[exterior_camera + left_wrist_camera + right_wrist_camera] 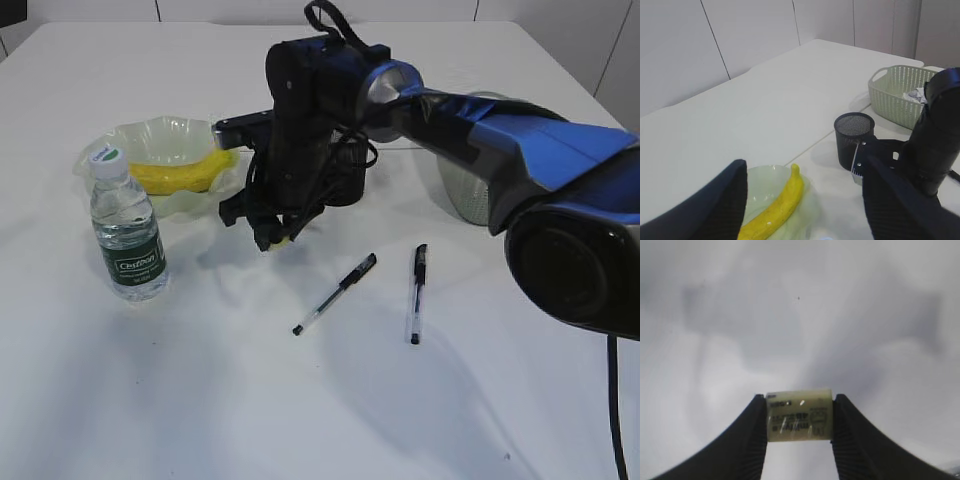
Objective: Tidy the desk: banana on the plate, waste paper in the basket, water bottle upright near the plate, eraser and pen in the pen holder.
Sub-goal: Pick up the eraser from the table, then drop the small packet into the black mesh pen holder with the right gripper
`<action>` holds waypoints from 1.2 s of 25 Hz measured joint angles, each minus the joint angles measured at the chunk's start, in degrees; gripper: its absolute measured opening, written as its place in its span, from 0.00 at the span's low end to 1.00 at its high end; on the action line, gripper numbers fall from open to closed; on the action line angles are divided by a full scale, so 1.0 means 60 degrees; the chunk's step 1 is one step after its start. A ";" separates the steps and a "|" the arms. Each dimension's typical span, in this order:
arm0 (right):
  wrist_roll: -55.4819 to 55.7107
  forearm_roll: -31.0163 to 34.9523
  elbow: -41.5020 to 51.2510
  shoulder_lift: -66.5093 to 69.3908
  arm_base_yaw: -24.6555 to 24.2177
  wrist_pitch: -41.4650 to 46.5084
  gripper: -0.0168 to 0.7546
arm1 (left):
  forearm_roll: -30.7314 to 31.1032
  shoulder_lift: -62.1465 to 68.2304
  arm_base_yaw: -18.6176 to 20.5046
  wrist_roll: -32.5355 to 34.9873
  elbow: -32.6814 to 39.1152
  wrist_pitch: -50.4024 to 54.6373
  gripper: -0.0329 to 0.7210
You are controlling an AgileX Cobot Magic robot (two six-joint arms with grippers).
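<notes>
My right gripper (799, 400) is shut on a small pale eraser (799, 415) with a printed sleeve, held just above the white table. In the exterior view the right gripper (272, 238) hangs right of the plate with the eraser (283, 240) at its tips. A yellow banana (185, 172) lies on the pale green plate (160, 132). The water bottle (125, 225) stands upright in front of the plate. Two pens (335, 293) (416, 293) lie on the table. The black mesh pen holder (854, 137) stands behind the right arm. My left gripper (805, 210) is open high above the table, holding nothing.
The pale green woven basket (900, 90) stands at the far right with crumpled waste paper (917, 94) inside. In the exterior view the right arm (480, 135) crosses in front of the basket (462, 190) and hides much of the pen holder (352, 188).
</notes>
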 joint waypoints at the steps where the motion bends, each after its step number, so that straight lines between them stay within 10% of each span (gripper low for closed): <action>1: 0.0025 0.0000 -0.0112 -0.0009 0.0000 0.0000 0.41 | 0.0000 0.0000 0.0000 0.0000 0.0000 0.0000 0.71; 30: 0.0371 -0.2015 -0.4537 -0.0250 -0.0982 0.0299 0.41 | 0.0000 0.0000 0.0000 -0.0022 0.0000 0.0077 0.71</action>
